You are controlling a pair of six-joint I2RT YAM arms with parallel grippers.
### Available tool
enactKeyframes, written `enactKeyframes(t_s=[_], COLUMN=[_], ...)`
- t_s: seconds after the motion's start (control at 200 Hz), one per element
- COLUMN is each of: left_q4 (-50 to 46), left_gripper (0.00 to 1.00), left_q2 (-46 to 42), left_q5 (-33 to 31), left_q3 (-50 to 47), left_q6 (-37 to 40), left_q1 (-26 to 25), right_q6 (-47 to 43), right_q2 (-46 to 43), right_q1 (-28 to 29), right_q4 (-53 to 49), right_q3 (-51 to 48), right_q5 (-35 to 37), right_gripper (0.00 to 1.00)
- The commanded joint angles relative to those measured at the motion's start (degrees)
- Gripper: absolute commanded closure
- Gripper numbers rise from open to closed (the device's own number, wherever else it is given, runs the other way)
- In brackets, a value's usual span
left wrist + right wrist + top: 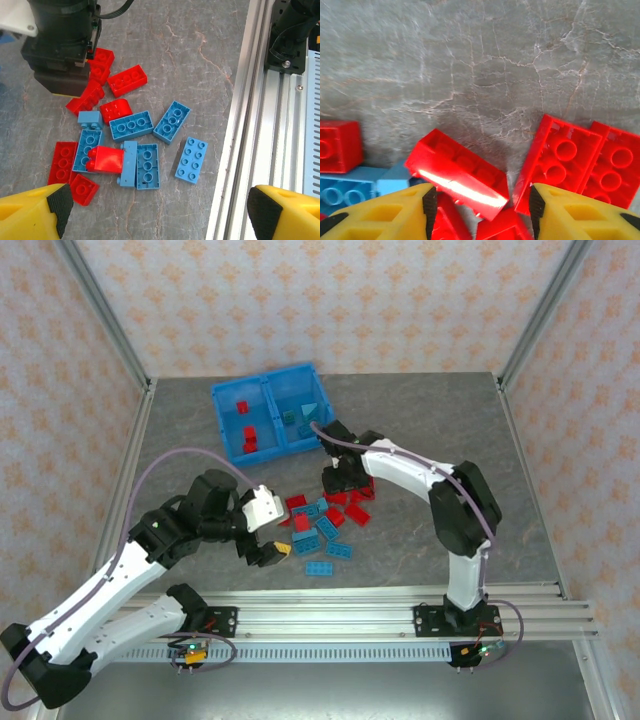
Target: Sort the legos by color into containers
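The legos lie in a loose pile (325, 525) of red and light blue bricks on the table's middle. The blue bin (268, 388) stands behind it; its left compartment holds red bricks (247, 435) and its right one light blue bricks (298, 418). My right gripper (482, 210) is open, low over the pile's red end (340, 480), and a red brick (460, 172) lies between its fingertips, touching neither. My left gripper (157, 210) is open wide and empty, above bare table near a blue two-by-four brick (192, 160) at the pile's near side (268, 545).
An aluminium rail (380, 600) runs along the near table edge, close to the left gripper's right finger (285, 210). Frame posts stand at the back corners. In the left wrist view the right gripper's dark body (60, 50) hangs over the red bricks.
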Motion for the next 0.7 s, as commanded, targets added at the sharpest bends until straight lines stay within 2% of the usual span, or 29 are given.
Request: enactKeyframes(t_s=[0.0,0.105,0.195,0.41,0.49,0.616,0.696], left_q4=[2.45,4.26,5.77,5.12,5.72,7.06,7.20], left_gripper=[0.06,0.05,0.05,0.04,0.04,0.03,0.03], left_q2=[-1.66,-2.38,-2.42,-2.89,-3.57,-4.07,-3.97], left_q5=[-2.43,-2.21,-1.62,-3.35,-3.90,-4.03,-4.20], left_q3=[-1.92,-3.80,-4.71,-5.27,-6.10,-7.10,-7.03], left_q6=[-1.21,-1.75,-2.50,-2.12,-2.23,-2.64,-2.63], left_q1=[-0.33,-0.34,-0.32,-0.33,-0.30,-0.34,-0.30], right_q6=[-8.74,-11.06,-12.66,-14.49,-14.42,-14.39,-14.24], right_q2=[2.27,3.82,5.89,13.62,14.20,15.25,16.23], right_q1=[-0.04,0.00,-0.04,-0.07,-0.13,-0.39,-0.79], right_q4=[-8.31,-9.69,-9.47,-13.15,-12.87,-12.94,-12.88], right_q3=[2.66,4.27,5.91,13.68,13.99,14.63,15.28], right_q5=[-0.10,-2.99,-2.96,-4.16,-5.34,-6.84,-8.17], right_gripper=[0.45,0.39,0.38,0.48,0.48,0.41,0.41])
